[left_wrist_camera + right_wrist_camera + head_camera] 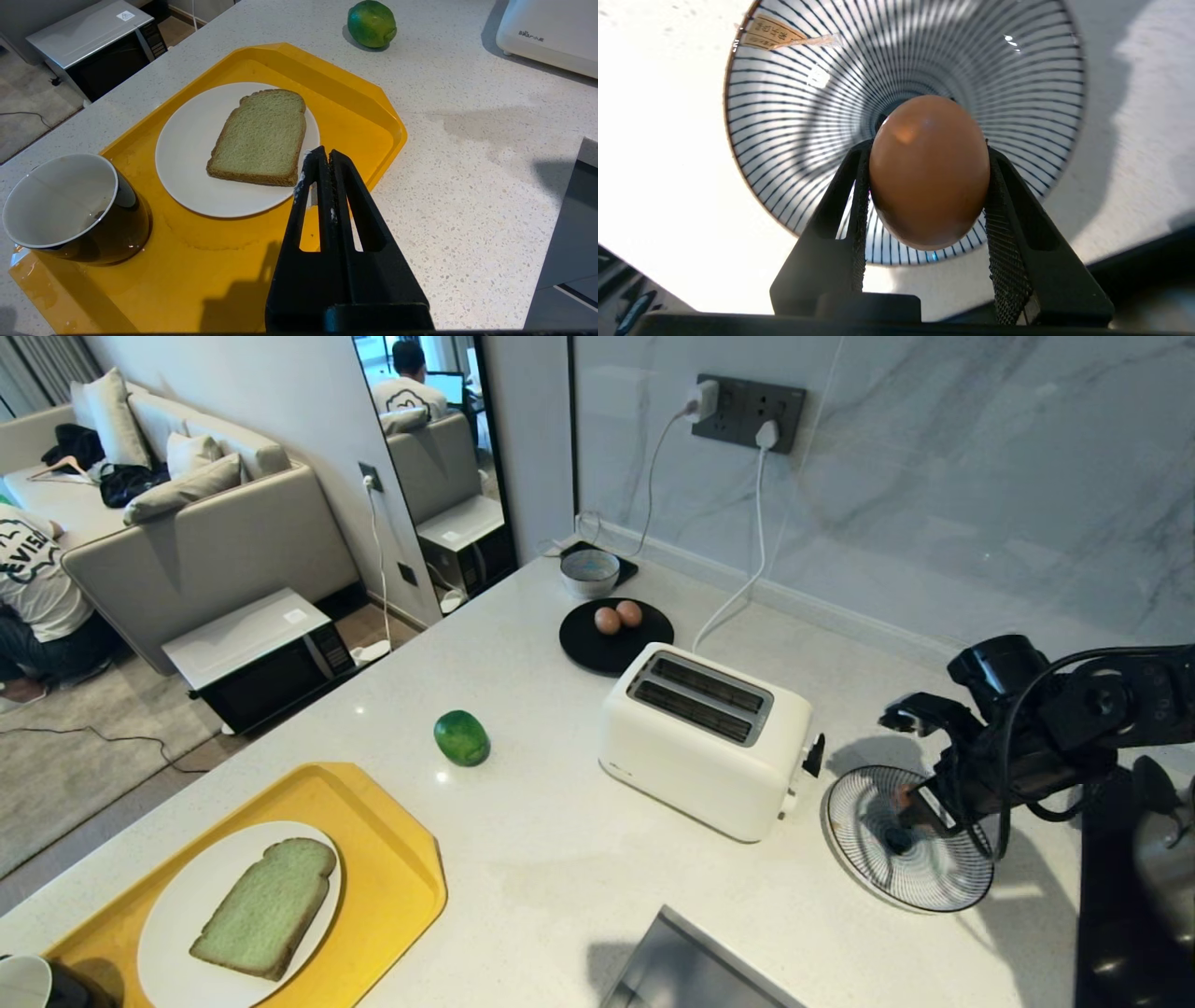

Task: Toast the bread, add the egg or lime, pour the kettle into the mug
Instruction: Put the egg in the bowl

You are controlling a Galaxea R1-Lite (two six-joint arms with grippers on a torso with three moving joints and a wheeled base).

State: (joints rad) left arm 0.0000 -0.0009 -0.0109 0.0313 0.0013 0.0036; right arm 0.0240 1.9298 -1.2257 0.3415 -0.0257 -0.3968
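Brown egg (929,172), item one: clamped between my right gripper (927,186) jaws above the striped bowl (907,840) at toaster's (707,739) three o'clock; risk, I judge: shell cracking from squeeze; left gripper (322,161) jaws together.

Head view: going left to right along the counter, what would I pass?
Bread on its white plate → lime → toaster → striped bowl → right gripper, holding an egg.

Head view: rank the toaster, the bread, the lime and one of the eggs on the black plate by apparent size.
1. Toaster
2. Bread, though it lies nearer the camera
3. Lime
4. Egg on the black plate, farthest away, so it looks smaller still
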